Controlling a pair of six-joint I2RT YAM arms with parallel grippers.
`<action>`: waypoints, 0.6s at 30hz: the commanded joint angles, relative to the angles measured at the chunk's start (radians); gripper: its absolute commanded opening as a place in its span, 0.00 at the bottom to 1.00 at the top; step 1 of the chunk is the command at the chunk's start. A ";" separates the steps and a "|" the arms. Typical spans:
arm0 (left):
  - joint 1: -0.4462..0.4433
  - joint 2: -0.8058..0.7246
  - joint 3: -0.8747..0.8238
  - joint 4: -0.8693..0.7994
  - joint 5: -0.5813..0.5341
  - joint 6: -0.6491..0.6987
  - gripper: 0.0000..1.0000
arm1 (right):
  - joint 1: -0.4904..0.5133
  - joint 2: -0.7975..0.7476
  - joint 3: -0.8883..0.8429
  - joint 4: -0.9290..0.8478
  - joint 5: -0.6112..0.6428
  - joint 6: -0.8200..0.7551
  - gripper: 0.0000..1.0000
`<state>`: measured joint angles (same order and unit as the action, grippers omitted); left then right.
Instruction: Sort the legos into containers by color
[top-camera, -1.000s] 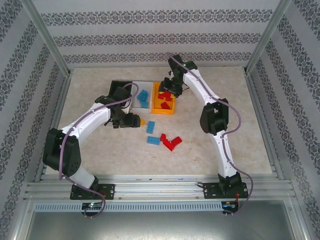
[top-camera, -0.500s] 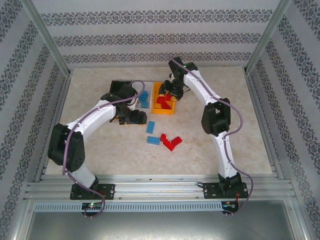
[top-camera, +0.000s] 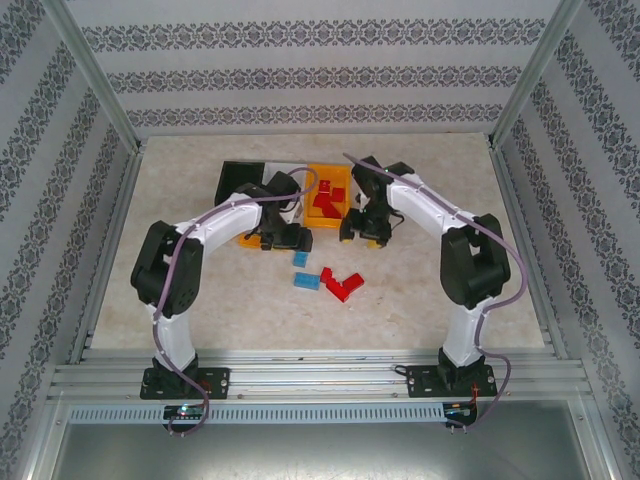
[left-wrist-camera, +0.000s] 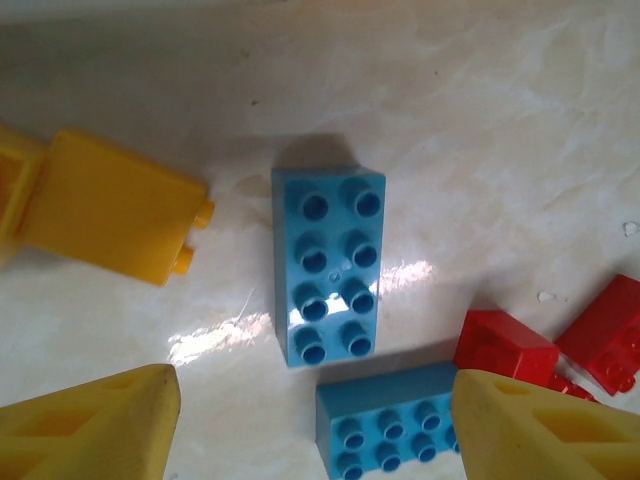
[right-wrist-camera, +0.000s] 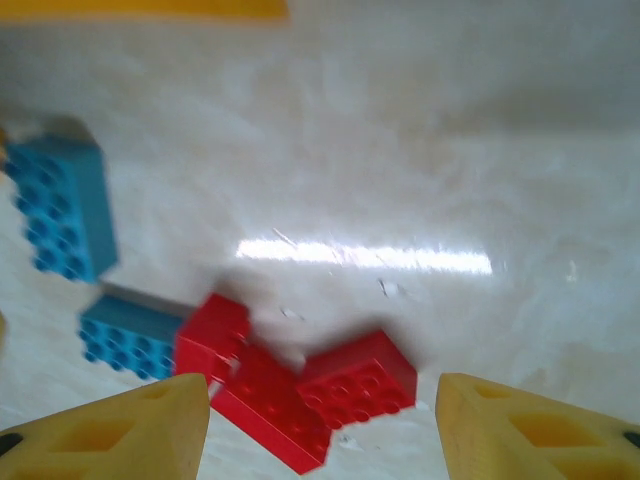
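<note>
Blue lego, studs up, lengthwise up-frame

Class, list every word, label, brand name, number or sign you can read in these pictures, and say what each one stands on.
No text can be read anywhere.
Light blue brick: the stud tops show no legible lettering.
Red bricks: blurred, nothing readable.
Orange bin: no label seen, and too small to be sure.
Wallpaper: an ornamental pattern, not writing.
</note>
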<state>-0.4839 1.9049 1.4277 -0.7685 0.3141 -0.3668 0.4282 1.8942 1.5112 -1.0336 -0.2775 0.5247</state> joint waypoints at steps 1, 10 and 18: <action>-0.026 0.043 0.059 0.002 0.004 0.040 0.71 | 0.013 -0.078 -0.107 0.057 0.023 0.029 0.62; -0.063 0.155 0.114 -0.019 -0.025 0.063 0.67 | 0.020 -0.180 -0.245 0.091 0.037 0.067 0.62; -0.091 0.233 0.149 -0.050 -0.060 0.073 0.51 | 0.019 -0.210 -0.294 0.114 0.039 0.086 0.62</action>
<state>-0.5510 2.1014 1.5532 -0.7856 0.2729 -0.3195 0.4412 1.7130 1.2354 -0.9306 -0.2619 0.5850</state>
